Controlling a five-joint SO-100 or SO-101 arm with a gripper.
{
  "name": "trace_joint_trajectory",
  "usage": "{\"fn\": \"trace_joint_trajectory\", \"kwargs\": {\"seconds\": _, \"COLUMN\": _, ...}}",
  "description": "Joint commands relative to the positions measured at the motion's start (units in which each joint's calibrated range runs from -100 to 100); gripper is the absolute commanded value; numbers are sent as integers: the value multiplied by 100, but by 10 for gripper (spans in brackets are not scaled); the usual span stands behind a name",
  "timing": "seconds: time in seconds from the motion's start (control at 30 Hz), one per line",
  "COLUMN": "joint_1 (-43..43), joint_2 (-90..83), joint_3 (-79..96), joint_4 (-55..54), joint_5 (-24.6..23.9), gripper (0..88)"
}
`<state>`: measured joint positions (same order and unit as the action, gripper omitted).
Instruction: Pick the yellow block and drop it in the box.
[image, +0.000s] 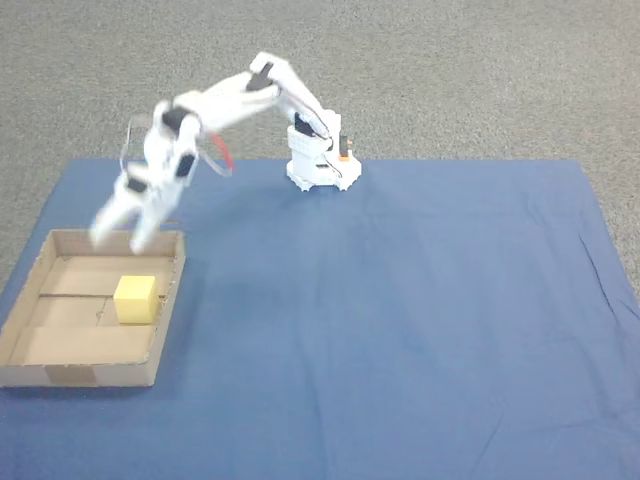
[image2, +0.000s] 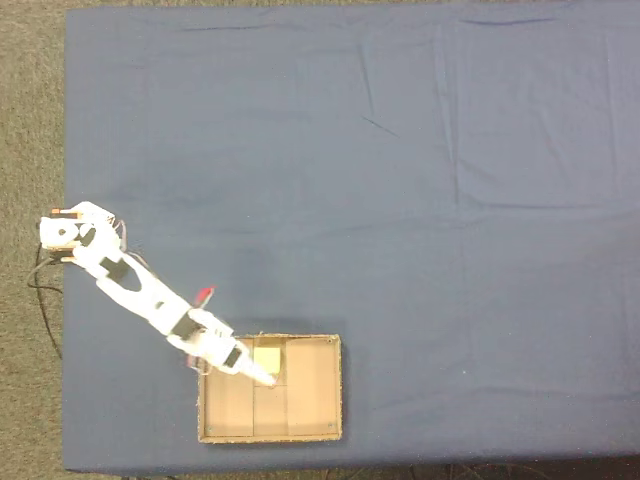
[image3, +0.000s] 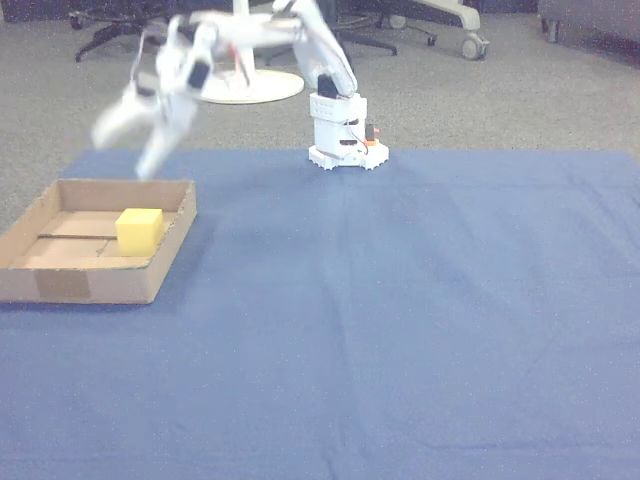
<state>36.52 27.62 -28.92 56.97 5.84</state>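
Overhead, the spread, empty tool (image2: 262, 375) half-hides the yellow block (image2: 267, 358) inside the box (image2: 315, 400).

Grey carpet (image: 480, 70), chair bases (image3: 430, 25) behind

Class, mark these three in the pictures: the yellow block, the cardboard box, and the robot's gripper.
yellow block (image: 134, 298): a fixed view, on its front face.
box (image3: 85, 284): other view, on its near outer wall.
gripper (image: 120, 238): a fixed view, midway between the two blurred fingertips, above the box's far wall.
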Motion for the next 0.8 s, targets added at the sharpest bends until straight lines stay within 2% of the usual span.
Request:
{"fn": "trace_joint_trajectory", "kwargs": {"seconds": 0.0, "joint_1": 103, "joint_2": -2057, "joint_3": 883, "joint_4": -757, "joint_5": -298, "gripper": 460}}
{"fn": "trace_joint_trajectory", "kwargs": {"seconds": 0.13, "joint_1": 40, "joint_2": -4531, "joint_3": 2313, "joint_4": -1278, "joint_5": -708, "gripper": 436}}
{"fn": "trace_joint_trajectory", "kwargs": {"seconds": 0.23, "joint_1": -707, "joint_2": -6717, "joint_3": 4159, "joint_4": -1634, "joint_5": -752, "gripper": 364}}
{"fn": "trace_joint_trajectory", "kwargs": {"seconds": 0.3, "joint_1": -1611, "joint_2": -7992, "joint_3": 5263, "joint_4": -1518, "joint_5": -718, "gripper": 258}}
{"fn": "trace_joint_trajectory", "kwargs": {"seconds": 0.4, "joint_1": -2925, "joint_2": -9638, "joint_3": 7227, "joint_4": -1146, "joint_5": -733, "gripper": 2}}
{"fn": "trace_joint_trajectory", "kwargs": {"seconds": 0.5, "joint_1": -3499, "joint_2": -10905, "joint_3": 9607, "joint_4": -1014, "joint_5": -821, "gripper": 2}}
{"fn": "trace_joint_trajectory", "kwargs": {"seconds": 0.6, "joint_1": -3593, "joint_2": -11665, "joint_3": 11643, "joint_4": -1650, "joint_5": -654, "gripper": 2}}
{"fn": "trace_joint_trajectory", "kwargs": {"seconds": 0.67, "joint_1": -3546, "joint_2": -12154, "joint_3": 12593, "joint_4": -2022, "joint_5": -523, "gripper": 2}}
{"fn": "trace_joint_trajectory", "kwargs": {"seconds": 0.77, "joint_1": -3475, "joint_2": -12526, "joint_3": 12874, "joint_4": -1452, "joint_5": -493, "gripper": 2}}
